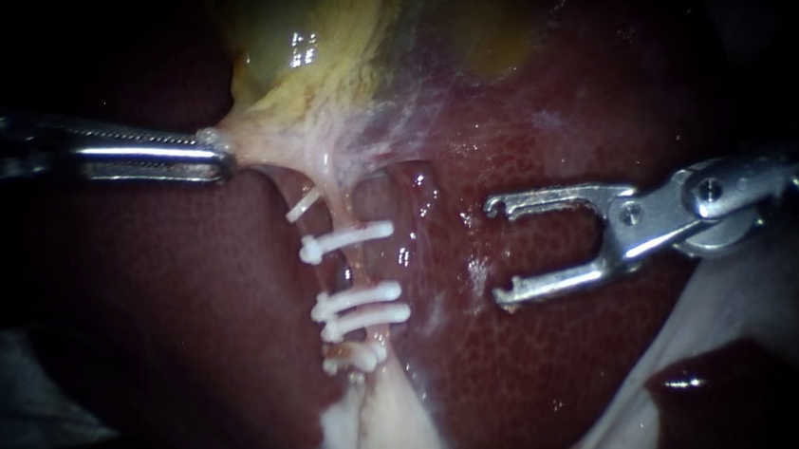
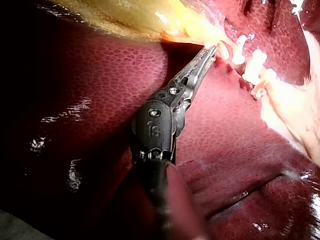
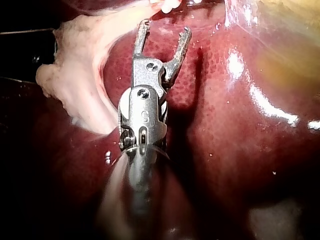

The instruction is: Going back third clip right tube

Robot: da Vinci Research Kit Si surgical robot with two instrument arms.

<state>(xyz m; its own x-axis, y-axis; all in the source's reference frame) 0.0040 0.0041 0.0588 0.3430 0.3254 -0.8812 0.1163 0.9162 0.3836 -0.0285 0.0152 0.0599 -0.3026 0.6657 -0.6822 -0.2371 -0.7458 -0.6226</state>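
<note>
The yellowish gallbladder (image 1: pixel 329 49) hangs at the top of the endoscope view, narrowing into a pale tube (image 1: pixel 345 200) that runs down over the liver (image 1: pixel 542 337). Several white clips (image 1: pixel 348 241) cross this tube, stacked one below another. My left instrument (image 1: pixel 221 158) comes in from the left with its jaws shut on the gallbladder's pale neck tissue, pulling it leftward. My right instrument (image 1: pixel 495 251) stands to the right of the clips, jaws open and empty, apart from the tube. The left wrist view shows the left instrument (image 2: pixel 210 52) biting yellowish tissue beside the clips (image 2: pixel 255 65). In the right wrist view the right instrument (image 3: pixel 165 27) gapes above liver.
Pale fatty tissue (image 1: pixel 377 426) spreads below the lowest clip, and a whitish band (image 1: pixel 712 324) lies under the right instrument's shaft. In the right wrist view a pale lump of tissue (image 3: pixel 85 55) lies beside the right instrument. Wet liver surface surrounds everything.
</note>
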